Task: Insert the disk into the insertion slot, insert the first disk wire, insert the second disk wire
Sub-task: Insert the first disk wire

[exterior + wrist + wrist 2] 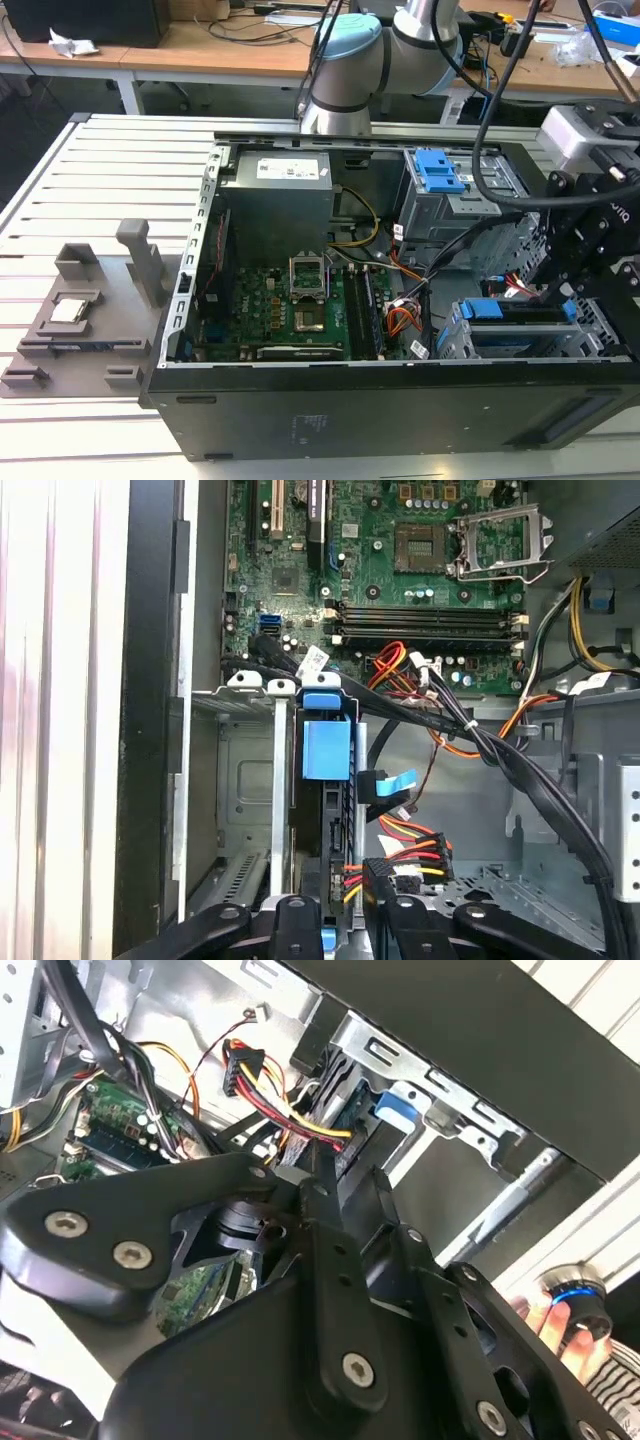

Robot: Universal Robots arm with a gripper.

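On the table, an open computer case; beside it at the exterior view's left, a fixture tray. Inside the case: motherboard mid-floor, power supply behind it, disk in the insertion slot at the exterior view's right.

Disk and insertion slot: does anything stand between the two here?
Nothing visible does. In the first wrist view the disk already sits inside the insertion slot. The gripper hovers close to it, beside a connector on red, yellow and black wires.
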